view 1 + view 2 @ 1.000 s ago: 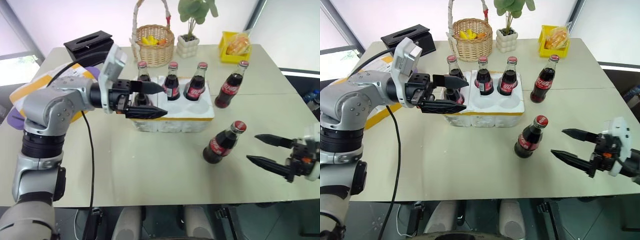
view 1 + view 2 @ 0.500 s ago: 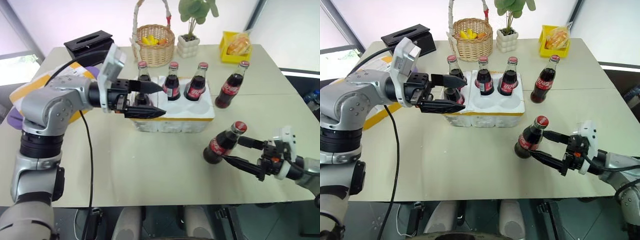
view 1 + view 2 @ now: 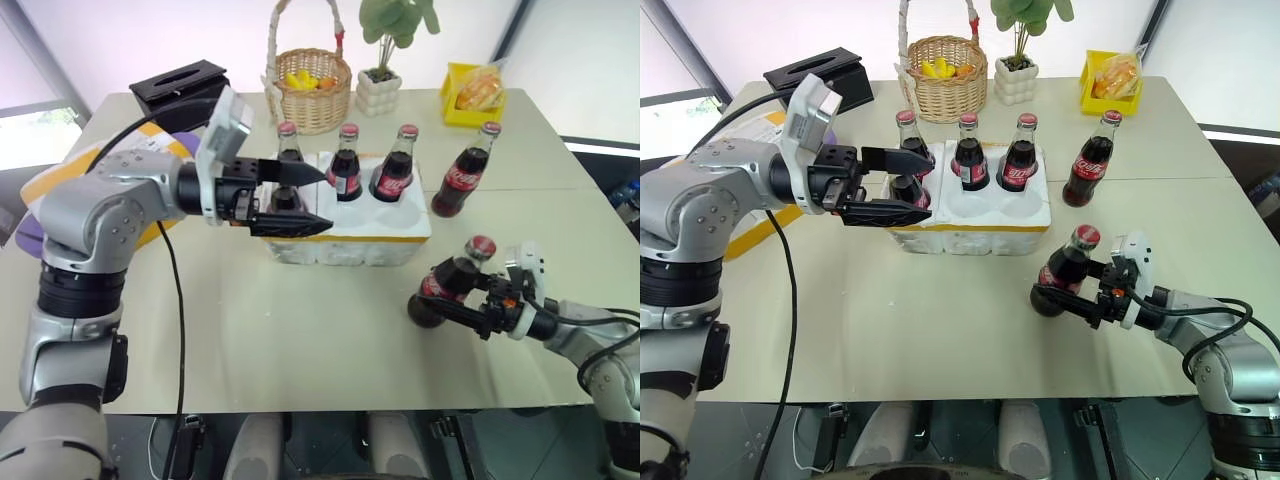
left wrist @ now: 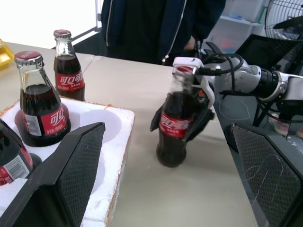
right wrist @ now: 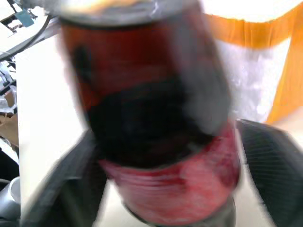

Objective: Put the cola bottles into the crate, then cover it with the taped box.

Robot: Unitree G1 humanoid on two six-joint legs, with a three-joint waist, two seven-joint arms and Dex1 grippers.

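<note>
Four small glass cola bottles with red caps (image 3: 968,152) stand in the wells of the low white foam crate (image 3: 970,215) with its yellow band. My left gripper (image 3: 300,198) hovers over the crate's near left corner, fingers wide apart and empty. A fifth bottle (image 3: 1086,159) stands on the table just right of the crate. My right gripper (image 3: 1065,292) has its fingers clamped on the sixth bottle (image 3: 1062,272), which stands upright on the table in front of the crate's right end.
</note>
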